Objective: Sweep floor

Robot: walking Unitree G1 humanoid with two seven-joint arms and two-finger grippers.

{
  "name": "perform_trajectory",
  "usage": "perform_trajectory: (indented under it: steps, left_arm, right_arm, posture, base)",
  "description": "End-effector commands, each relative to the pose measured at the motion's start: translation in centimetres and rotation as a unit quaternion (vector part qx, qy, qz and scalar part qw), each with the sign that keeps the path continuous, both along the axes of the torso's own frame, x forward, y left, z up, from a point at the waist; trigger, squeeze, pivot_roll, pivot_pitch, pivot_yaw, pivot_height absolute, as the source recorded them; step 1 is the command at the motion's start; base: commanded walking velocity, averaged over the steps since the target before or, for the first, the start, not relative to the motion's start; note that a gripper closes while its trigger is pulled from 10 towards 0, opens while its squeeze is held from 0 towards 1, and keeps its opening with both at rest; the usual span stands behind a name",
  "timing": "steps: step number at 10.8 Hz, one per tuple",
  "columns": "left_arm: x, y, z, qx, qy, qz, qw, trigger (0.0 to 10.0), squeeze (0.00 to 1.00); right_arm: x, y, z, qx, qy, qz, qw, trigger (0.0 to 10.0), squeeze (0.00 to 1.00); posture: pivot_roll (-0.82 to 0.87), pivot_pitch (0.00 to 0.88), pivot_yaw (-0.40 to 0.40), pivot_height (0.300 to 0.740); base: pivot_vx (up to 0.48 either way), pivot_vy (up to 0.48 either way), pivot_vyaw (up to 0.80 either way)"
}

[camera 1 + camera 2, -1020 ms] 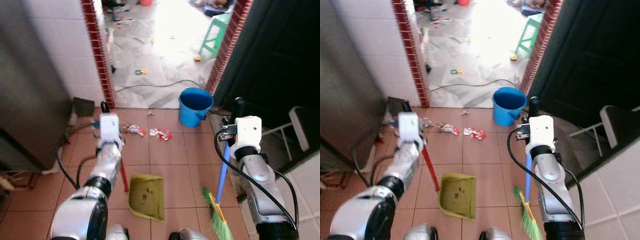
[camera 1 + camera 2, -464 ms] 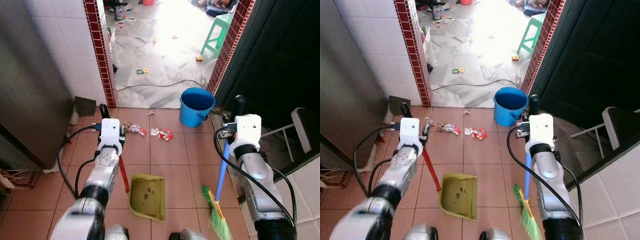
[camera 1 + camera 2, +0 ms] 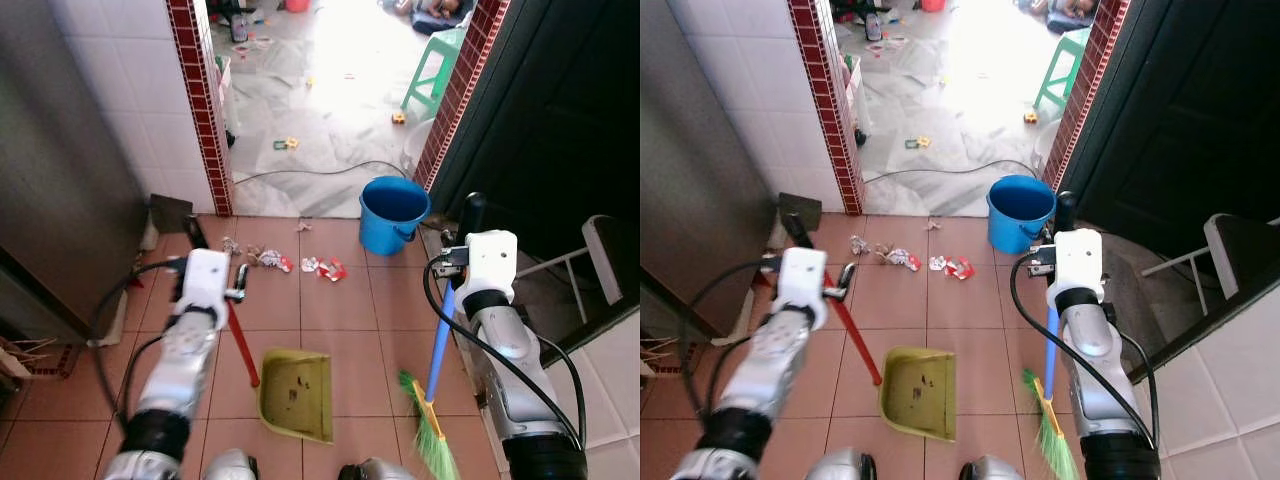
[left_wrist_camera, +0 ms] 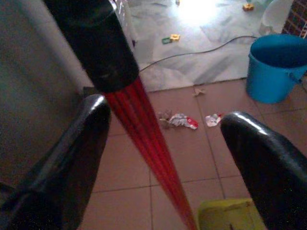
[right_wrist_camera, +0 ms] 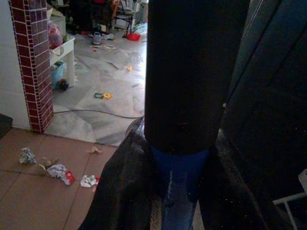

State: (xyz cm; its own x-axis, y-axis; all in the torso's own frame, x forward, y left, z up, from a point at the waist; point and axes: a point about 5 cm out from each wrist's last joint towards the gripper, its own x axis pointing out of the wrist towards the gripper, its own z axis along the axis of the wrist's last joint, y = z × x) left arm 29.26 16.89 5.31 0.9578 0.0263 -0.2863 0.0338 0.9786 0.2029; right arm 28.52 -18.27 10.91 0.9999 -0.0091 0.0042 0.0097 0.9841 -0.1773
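A yellow-green dustpan [image 3: 295, 395] sits on the brown tiles, its red handle [image 3: 240, 345] slanting up to a black grip [image 3: 195, 232]. My left gripper [image 4: 165, 112] is open, and the handle [image 4: 144, 129] passes between its spread fingers [image 4: 72, 158], closer to one of them. My right gripper [image 5: 175, 143] is shut on the broom's black grip [image 5: 192, 72]. Below it the blue broomstick [image 3: 438, 340] ends in green bristles [image 3: 430, 435] on the floor, right of the dustpan. Scraps of litter [image 3: 300, 263] lie on the tiles ahead.
A blue bucket [image 3: 392, 212] stands at the doorway by the red brick post [image 3: 450, 100]. A cable [image 3: 310, 172] and more litter lie on the pale floor beyond, near a green stool [image 3: 435, 65]. A steel cabinet [image 3: 60, 170] is on the left, a dark door [image 3: 560, 120] on the right.
My left arm has shifted left, and the dustpan handle's black grip now sticks out past the wrist. The right arm and broom have barely moved.
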Motion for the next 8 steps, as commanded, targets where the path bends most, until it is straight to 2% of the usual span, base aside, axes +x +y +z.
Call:
perform_trajectory:
  steps: [1, 5, 6, 8]
  left_arm:
    - [-0.2, 0.1, 0.2, -0.015, 0.001, -0.003, 1.000, 10.0, 1.00]
    - [-1.0, -0.7, 1.0, -0.049, 0.003, -0.039, 0.998, 10.0, 1.00]
    - [-1.5, -0.3, 1.4, -0.064, -0.011, -0.044, 0.997, 10.0, 1.00]
    - [-2.2, 0.8, 1.8, -0.059, -0.027, -0.024, 0.998, 10.0, 1.00]
  right_arm:
    - [0.4, -0.2, 0.7, -0.009, -0.019, -0.004, 1.000, 10.0, 0.00]
    - [0.3, -0.3, 0.6, -0.011, -0.018, -0.004, 1.000, 10.0, 0.00]
    - [0.2, -0.4, 0.5, -0.012, -0.018, -0.004, 1.000, 10.0, 0.00]
    - [0.1, -0.4, 0.3, -0.013, -0.014, -0.001, 1.000, 10.0, 0.00]
  posture:
    - [-0.09, 0.000, -0.042, 0.740]
    - [-0.09, 0.000, -0.048, 0.740]
    - [-0.08, 0.000, -0.051, 0.740]
    - [-0.07, 0.000, -0.063, 0.740]
  base:
    - [0.000, 0.000, 0.00]
    - [0.000, 0.000, 0.00]
    - [0.000, 0.000, 0.00]
    - [0.000, 0.000, 0.00]
